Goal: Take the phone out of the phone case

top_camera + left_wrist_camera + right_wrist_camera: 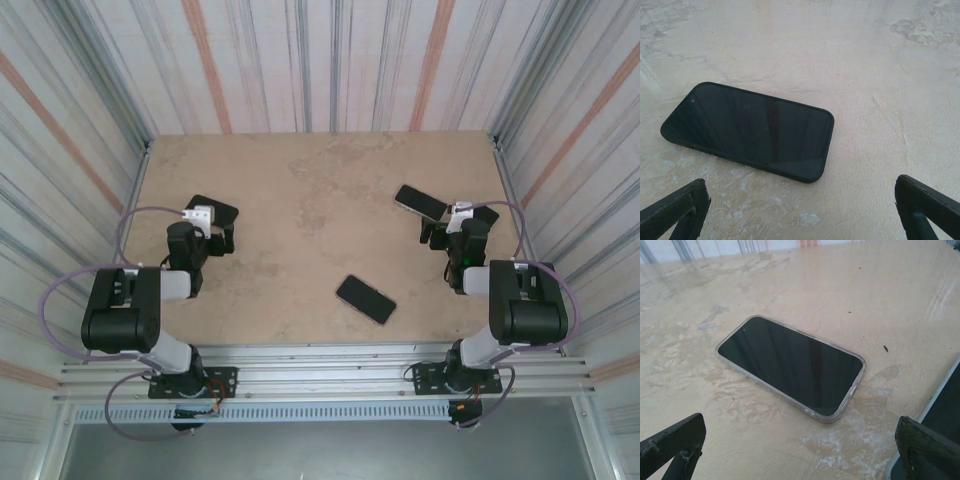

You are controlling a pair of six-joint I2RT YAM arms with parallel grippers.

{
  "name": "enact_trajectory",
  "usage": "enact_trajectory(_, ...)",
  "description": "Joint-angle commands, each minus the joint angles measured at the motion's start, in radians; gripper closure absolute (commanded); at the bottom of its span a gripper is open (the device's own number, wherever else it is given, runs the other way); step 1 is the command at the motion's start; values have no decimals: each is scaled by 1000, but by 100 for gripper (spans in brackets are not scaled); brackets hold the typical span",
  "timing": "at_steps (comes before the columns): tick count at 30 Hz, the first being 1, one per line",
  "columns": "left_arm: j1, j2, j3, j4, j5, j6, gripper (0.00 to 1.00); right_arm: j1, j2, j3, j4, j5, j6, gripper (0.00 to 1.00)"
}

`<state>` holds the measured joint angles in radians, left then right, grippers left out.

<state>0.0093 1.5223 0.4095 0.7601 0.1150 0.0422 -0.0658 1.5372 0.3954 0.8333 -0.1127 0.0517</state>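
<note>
A dark-screened phone in a clear phone case [790, 365] lies flat on the table, just ahead of my right gripper [800, 452]; from above this phone [420, 202] sits at the right. My right gripper [455, 228] is open and holds nothing. Another phone in a black case [750, 131] lies flat ahead of my left gripper [800, 215], slightly to its left. Seen from above, that phone [215, 210] is at the left, and the left gripper [207, 230] beside it is open and apart from it.
A third black phone [365, 299] lies near the table's front middle. One more phone with a pale edge [940, 415] lies right by my right finger [927, 450]. Corrugated walls [90, 120] close in the beige table [300, 200] on three sides.
</note>
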Motion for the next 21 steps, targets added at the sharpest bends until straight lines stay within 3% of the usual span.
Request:
enact_trajectory(1,-3,-12,4,23,2,25,1,-2,9,-3,5,-10,20,1)
enact_trajectory(21,-2,-14,2,25,4,25,1,-8,8,3,-5,25,43,1)
